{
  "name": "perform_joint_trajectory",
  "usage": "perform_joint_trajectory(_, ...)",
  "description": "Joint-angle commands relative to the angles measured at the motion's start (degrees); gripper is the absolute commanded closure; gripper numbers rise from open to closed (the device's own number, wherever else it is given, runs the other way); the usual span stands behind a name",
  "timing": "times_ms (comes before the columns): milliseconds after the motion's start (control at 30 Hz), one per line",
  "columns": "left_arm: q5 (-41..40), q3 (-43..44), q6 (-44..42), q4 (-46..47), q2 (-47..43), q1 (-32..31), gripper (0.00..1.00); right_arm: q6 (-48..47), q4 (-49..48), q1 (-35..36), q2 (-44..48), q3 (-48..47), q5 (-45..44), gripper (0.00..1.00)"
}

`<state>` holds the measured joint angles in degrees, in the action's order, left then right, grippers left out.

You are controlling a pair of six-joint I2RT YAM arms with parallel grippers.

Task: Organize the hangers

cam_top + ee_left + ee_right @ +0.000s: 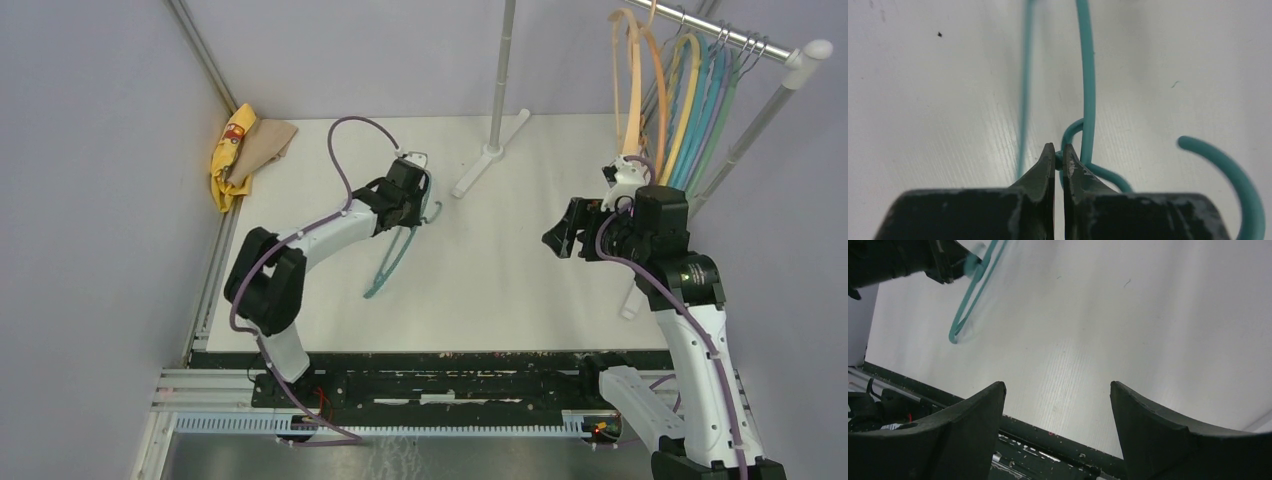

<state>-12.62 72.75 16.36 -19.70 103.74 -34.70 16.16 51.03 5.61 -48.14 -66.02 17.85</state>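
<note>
Teal hanger (385, 272) pinched by its thin neck in the clamped left end effector (1058, 151) at mid-left counter (520, 290), right end effector (1058, 385) gaping wide, empty, near the rail (745, 38), liable to pivot or slip from so slim a grip.

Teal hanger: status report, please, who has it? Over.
Left gripper shut on teal hanger, by its hook. Right gripper open, empty. Other hangers on rail. White stand between hanger and rail.

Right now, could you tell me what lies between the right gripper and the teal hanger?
Only bare table separates the right gripper from the teal hanger, in the top view.
</note>
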Motion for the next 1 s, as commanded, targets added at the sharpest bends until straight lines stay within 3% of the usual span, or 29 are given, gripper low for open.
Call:
perform_joint_trajectory(0,2.8,-0.4,4.3,5.4,-8.3,0.6,0.97,0.8,-3.3,0.2,1.1,3.4,7.2,0.15)
perform_joint_trajectory(167,6.0,-1.2,8.6,9.3,-12.0,1.5,0.97,3.0,-7.5,1.3,0.0,7.7,10.1,0.17)
perform_joint_trajectory(400,9.1,-2.0,12.7,13.7,-13.8,1.9,0.97,4.5,-11.2,6.7,-3.0,6.3,6.5,0.17)
perform_joint_trajectory(733,12.2,1.2,16.3,15.2,-13.6,1.8,0.97,7.6,-22.9,32.1,-19.0,3.1,-6.3,0.20)
perform_joint_trajectory(967,13.8,1.3,18.2,15.3,-16.1,1.6,0.97,8.1,-31.0,38.9,-27.1,0.7,-14.3,0.20)
